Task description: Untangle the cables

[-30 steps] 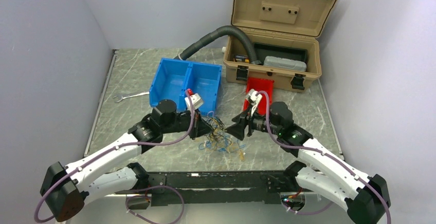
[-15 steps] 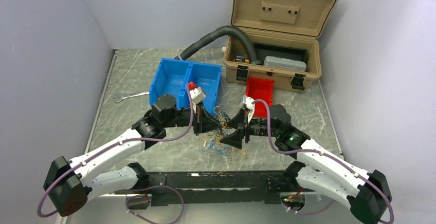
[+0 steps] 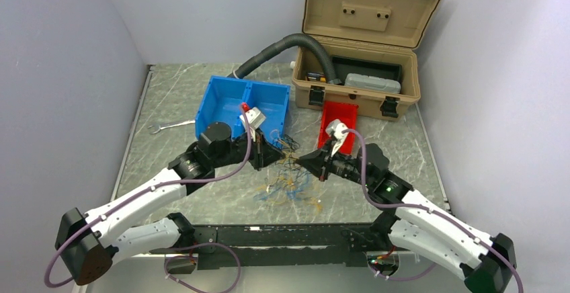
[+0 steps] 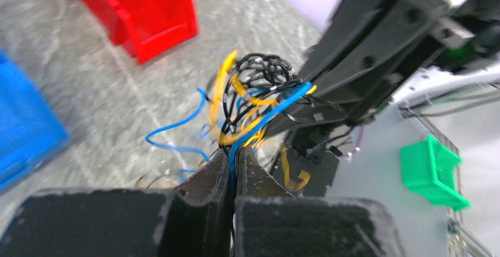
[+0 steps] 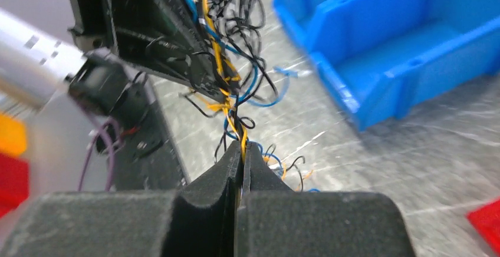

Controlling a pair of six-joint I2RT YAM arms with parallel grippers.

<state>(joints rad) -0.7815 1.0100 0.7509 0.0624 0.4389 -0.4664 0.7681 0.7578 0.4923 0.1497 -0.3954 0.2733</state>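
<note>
- Cables (image 3: 290,184) hung tangled between both hands, loose ends trailing on the bench (image 3: 201,195)
- Left hand (image 3: 277,158) was pressed together, pinching a blue strand
- Right hand (image 3: 304,161) was pressed together on a yellow-orange strand, near the red bin (image 3: 339,113)

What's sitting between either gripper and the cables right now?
Nothing visible. The left gripper and the right gripper are each shut on strands of the cables, with the tangle strung between their tips.

Cables (image 3: 290,187) lie on the table (image 3: 181,98) before the toolbox (image 3: 353,102)
</note>
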